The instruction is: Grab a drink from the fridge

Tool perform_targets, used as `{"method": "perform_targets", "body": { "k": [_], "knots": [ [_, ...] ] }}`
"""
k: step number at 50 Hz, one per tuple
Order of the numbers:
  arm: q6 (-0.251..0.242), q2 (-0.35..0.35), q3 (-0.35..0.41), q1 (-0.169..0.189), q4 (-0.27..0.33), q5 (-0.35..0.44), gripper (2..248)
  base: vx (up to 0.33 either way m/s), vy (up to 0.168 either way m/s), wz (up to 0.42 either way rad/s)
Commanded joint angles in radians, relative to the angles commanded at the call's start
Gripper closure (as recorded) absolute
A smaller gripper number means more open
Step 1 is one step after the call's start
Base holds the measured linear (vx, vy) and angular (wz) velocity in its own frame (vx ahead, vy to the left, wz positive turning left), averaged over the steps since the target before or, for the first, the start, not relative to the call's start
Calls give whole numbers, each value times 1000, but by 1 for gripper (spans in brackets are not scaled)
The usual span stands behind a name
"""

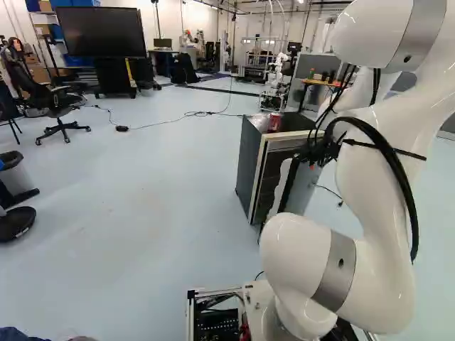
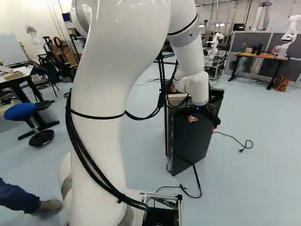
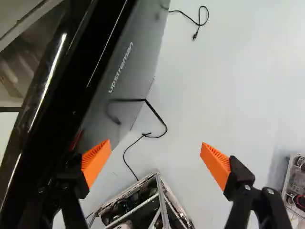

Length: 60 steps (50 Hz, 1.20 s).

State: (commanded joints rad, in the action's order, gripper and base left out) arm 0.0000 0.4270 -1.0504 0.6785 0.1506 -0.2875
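The gripper (image 2: 202, 111) is at the upper part of the fridge door (image 2: 188, 141), low beneath the white wrist. Seen from the wrist, the gripper (image 3: 156, 160) stands wide open with nothing between its orange pads; one finger is close beside the door's glossy black edge (image 3: 52, 95), and whether they touch I cannot tell. The door stands partly open from the fridge (image 1: 249, 163), with shelves dimly visible behind it. A red can (image 1: 274, 122) rests on the fridge's top. No drink can be made out inside.
The base frame (image 3: 138, 200) lies below the gripper. A black cable (image 2: 197, 181) runs on the floor by the door, another (image 2: 244, 145) beyond the fridge. An office chair (image 1: 57, 106) and large screen (image 1: 99, 32) stand farther off. Another robot (image 1: 276, 78) is behind the fridge.
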Motion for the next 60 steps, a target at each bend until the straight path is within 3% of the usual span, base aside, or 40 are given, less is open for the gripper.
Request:
{"method": "perform_targets", "body": {
  "k": [40, 60],
  "knots": [
    [0, -16, 21, -150, 0, 6, 3, 0, 0, 0],
    [0, 4, -5, -223, 0, 33, 3, 0, 0, 0]
  ]
}}
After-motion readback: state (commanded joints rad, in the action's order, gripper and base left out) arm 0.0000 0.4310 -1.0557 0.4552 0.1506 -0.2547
